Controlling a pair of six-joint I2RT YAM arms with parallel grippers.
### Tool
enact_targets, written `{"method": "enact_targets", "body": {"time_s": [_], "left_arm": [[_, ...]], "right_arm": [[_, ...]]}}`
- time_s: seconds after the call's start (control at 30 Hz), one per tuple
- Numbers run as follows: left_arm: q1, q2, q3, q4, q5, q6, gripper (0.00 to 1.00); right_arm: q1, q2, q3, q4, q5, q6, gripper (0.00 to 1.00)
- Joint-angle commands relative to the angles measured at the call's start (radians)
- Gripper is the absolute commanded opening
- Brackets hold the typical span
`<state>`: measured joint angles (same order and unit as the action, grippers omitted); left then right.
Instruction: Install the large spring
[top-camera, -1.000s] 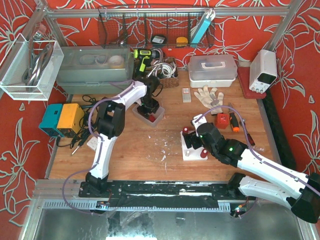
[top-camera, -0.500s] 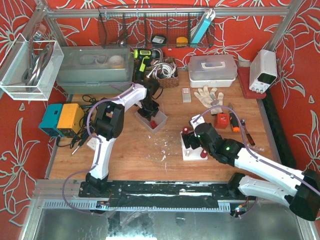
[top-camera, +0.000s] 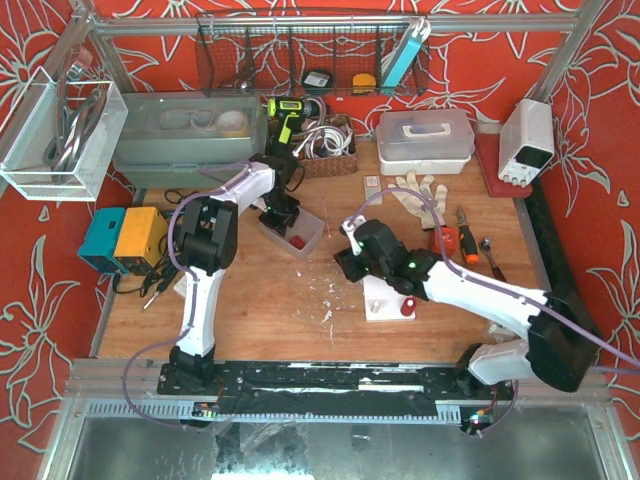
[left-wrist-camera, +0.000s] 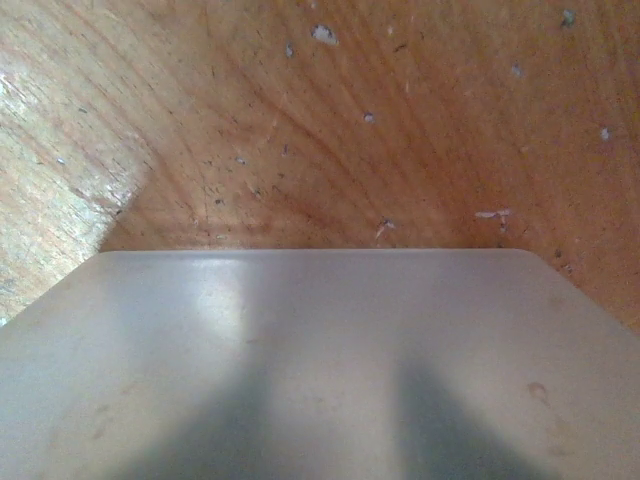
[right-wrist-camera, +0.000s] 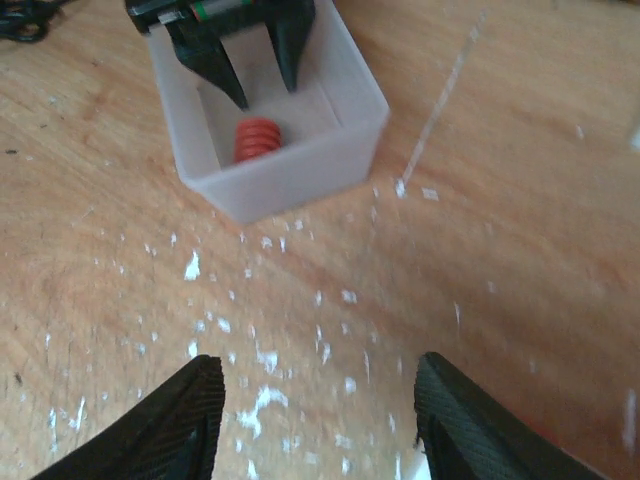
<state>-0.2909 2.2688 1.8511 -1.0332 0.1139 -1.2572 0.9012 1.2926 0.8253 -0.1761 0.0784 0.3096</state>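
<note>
A red spring (right-wrist-camera: 258, 140) lies on the floor of a small translucent bin (right-wrist-camera: 290, 175). From above, the spring (top-camera: 297, 241) and bin (top-camera: 316, 233) sit left of centre. Both fingers of my left gripper (right-wrist-camera: 267, 95) reach down inside the bin, a spring's width apart, with nothing between them and their tips just behind the spring. In the left wrist view the fingers are only dark shadows through the bin wall (left-wrist-camera: 320, 350). My right gripper (right-wrist-camera: 320, 400) hovers open and empty over bare wood just right of the bin. The white fixture plate (top-camera: 380, 297) carries a red spring (top-camera: 408, 307).
White chips (top-camera: 326, 296) litter the wood between bin and fixture. Orange-handled tools (top-camera: 455, 240), gloves (top-camera: 415, 188), a white lidded box (top-camera: 425, 135) and a power supply (top-camera: 527, 140) are at the back right. A grey tub (top-camera: 185, 135) and a blue-yellow box (top-camera: 125, 238) stand left.
My right arm left the fixture plate and swung left toward the bin. The left gripper narrowed its jaws and shifted left, and the bin slid and turned with it.
</note>
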Motion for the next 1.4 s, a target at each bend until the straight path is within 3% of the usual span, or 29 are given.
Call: {"method": "enact_targets", "body": {"time_s": [0.0,0.17,0.5,0.67,1.37], "left_arm": [[0.019,0.018,-0.007,0.013,-0.022,0.001,0.39],[0.021,-0.038,0.01,-0.004,-0.014,0.033,0.44],[-0.007,-0.187,-0.074,-0.011,0.002,0.119,0.56],[-0.039,-0.184,-0.119,0.004,0.06,0.158,0.52],[-0.092,-0.122,-0.178,0.01,0.136,0.18,0.54]], "right_arm": [[-0.026,0.133,0.112,0.06,-0.047,-0.013,0.49],[-0.043,0.296,0.211,0.096,-0.092,0.009,0.36],[-0.049,0.462,0.271,0.177,-0.094,0.056,0.3],[-0.051,0.485,0.275,0.204,-0.066,0.068,0.29],[-0.063,0.542,0.263,0.273,-0.023,0.104,0.24]]}}
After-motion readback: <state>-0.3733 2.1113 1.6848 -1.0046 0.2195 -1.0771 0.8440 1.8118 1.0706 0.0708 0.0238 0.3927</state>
